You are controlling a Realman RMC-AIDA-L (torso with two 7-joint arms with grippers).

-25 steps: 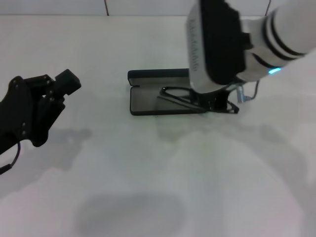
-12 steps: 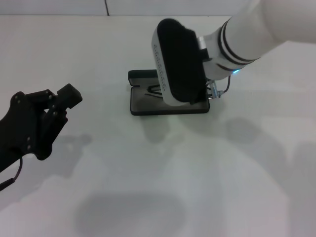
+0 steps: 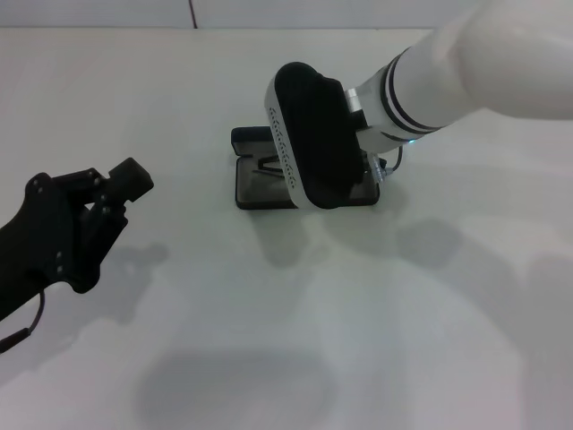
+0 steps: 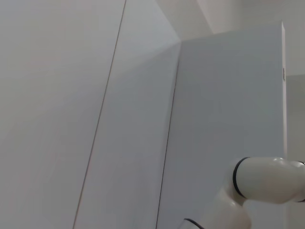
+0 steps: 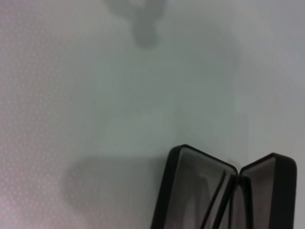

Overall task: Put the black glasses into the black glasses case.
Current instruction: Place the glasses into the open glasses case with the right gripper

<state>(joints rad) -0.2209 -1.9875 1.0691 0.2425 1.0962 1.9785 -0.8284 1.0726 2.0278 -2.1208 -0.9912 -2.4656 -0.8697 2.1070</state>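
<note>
The black glasses case (image 3: pixel 253 192) lies open at the table's centre back, its lid (image 3: pixel 247 137) standing behind the tray. The bulky white and black wrist of my right arm (image 3: pixel 312 134) hangs over most of the case and hides the right gripper beneath it. One end of the black glasses (image 3: pixel 268 165) shows inside the tray, left of that wrist. In the right wrist view the open case (image 5: pixel 181 191) holds the thin black temple arms of the glasses (image 5: pixel 215 199) against its grey lining. My left gripper (image 3: pixel 98 202) hovers far to the left, away from the case.
The white table (image 3: pixel 286 340) spreads wide around the case, with arm shadows on it. The left wrist view faces pale walls and part of the white right arm (image 4: pixel 267 179).
My right arm has swung left across the case. The glasses, which stuck out past the case's right end, now lie inside the tray. The left gripper shifted slightly.
</note>
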